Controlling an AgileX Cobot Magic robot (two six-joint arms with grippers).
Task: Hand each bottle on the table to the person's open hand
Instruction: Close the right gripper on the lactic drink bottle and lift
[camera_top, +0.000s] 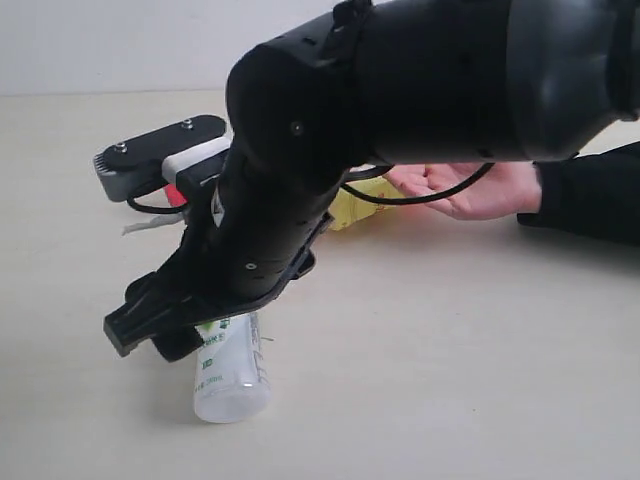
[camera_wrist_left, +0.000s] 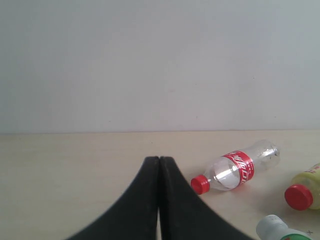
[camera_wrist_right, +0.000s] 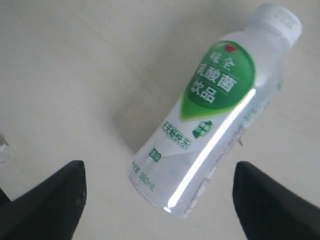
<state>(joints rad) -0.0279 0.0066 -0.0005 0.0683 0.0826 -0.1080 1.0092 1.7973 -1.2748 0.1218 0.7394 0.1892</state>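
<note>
1. Our right gripper (camera_wrist_right: 157, 167) hangs over the milky white bottle (camera_wrist_right: 210, 115), jaws spread wide on either side of it and not touching it.
2. That bottle lies on its side on the table (camera_top: 450, 350), toward the edge nearest the exterior camera.
3. Our left gripper (camera_wrist_left: 159, 162) has its jaws pressed together on nothing.
4. Beyond it the red-labelled bottle (camera_wrist_left: 235, 170) and the yellow bottle (camera_wrist_left: 305, 192) lie on their sides.
5. The person's open hand (camera_top: 470, 188) rests palm up toward the table's right edge, near the yellow bottle.
</note>
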